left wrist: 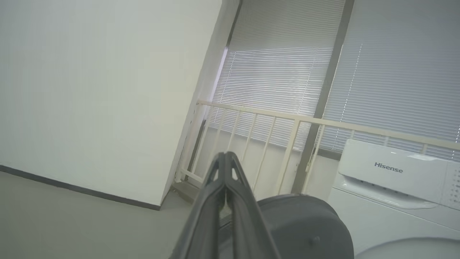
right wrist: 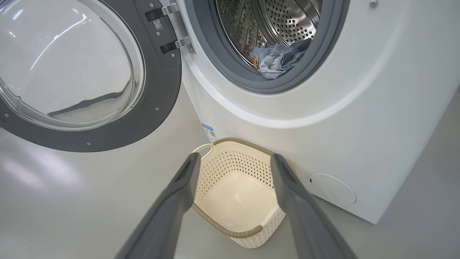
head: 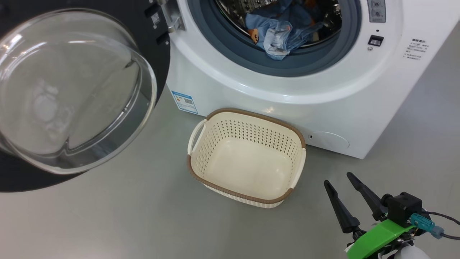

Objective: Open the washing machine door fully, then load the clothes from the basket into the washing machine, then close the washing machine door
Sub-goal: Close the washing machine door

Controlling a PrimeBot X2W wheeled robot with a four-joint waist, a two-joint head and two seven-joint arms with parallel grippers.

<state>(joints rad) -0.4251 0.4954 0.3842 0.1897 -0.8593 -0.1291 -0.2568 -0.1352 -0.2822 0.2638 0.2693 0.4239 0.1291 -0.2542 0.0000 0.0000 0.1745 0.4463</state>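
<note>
The right gripper is hovering, jaws apart, basket just ahead and clothes in the washer beyond, while the left gripper is pressing its jaws together.

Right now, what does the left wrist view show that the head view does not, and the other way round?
The left wrist view adds the shut left gripper, a pale wall, window blinds and a railing. The head view adds the empty basket, the clothes in the drum and the open right gripper. Both share the white washing machine.
</note>
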